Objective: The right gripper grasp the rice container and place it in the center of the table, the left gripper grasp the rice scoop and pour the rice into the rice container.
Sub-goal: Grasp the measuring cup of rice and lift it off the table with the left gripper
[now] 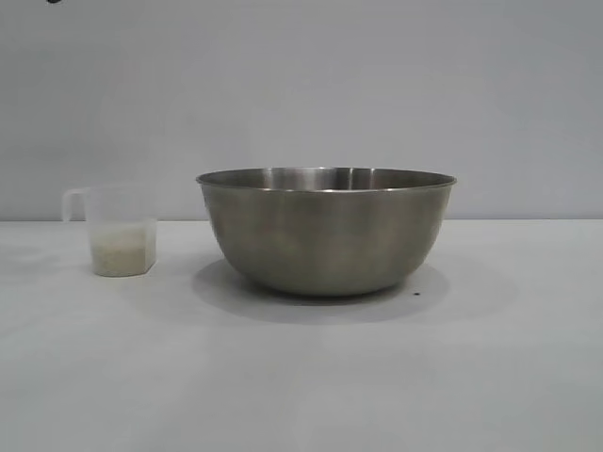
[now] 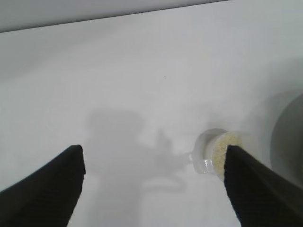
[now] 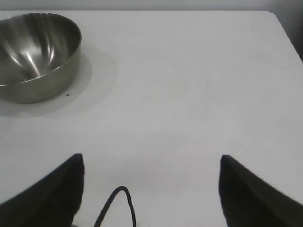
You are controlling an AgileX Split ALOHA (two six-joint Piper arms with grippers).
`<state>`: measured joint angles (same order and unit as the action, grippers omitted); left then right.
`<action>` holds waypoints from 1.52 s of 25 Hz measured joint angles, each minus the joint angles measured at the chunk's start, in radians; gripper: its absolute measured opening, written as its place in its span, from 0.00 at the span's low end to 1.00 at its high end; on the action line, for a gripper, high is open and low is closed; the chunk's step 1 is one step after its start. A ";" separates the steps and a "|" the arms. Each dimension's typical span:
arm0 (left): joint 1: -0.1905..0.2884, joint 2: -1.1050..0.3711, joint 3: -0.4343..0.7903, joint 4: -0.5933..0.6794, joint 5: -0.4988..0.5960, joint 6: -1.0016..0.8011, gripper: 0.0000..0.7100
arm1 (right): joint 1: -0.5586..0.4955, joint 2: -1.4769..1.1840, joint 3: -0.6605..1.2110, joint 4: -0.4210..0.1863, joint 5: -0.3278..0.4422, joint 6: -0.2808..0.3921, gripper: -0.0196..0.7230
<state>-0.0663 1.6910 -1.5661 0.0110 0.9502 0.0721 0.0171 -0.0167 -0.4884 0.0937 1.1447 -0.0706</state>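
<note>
A: Item 1, rice scoop (image 1: 121,234): standing upright on the worktop (image 1: 301,377), just beside the rice container (image 1: 326,229) and apart from it, handle pointing away from the bowl. Rice (image 1: 122,250) is filling only its lower part.

B: Item 2, rice container: sitting near the middle of the worktop, nothing touching it. The right wrist view is showing its inside bare, so I am judging the placing as done and the pouring as not yet done.

A: Item 3, left claw (image 2: 154,182): hanging above the worktop, fingers spread wide, holding nothing. The scoop is showing by 1 fingertip, off the line between the 2.

B: Advice for the grasp: centring the claw over the scoop first, then closing on the cup wall or handle while keeping it level, since the thin plastic is likely flexing and the grains are spilling easily. Tipping only once the lip is over the bowl's rim.

A: Item 4, right claw (image 3: 151,189): parked well apart from the bowl, fingers wide, holding nothing.
</note>
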 joint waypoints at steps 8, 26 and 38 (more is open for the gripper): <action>0.000 -0.173 0.345 -0.048 -0.228 -0.002 0.75 | 0.000 0.000 0.000 0.000 0.000 0.002 0.74; -0.136 -0.633 1.078 -0.132 -0.881 -0.003 0.75 | 0.000 0.000 0.000 0.000 0.000 0.002 0.74; -0.241 -0.645 1.323 -0.259 -1.261 -0.006 0.75 | 0.000 0.000 0.000 0.001 0.000 0.002 0.74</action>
<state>-0.3072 1.0463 -0.2432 -0.2477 -0.3105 0.0665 0.0171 -0.0167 -0.4884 0.0946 1.1447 -0.0690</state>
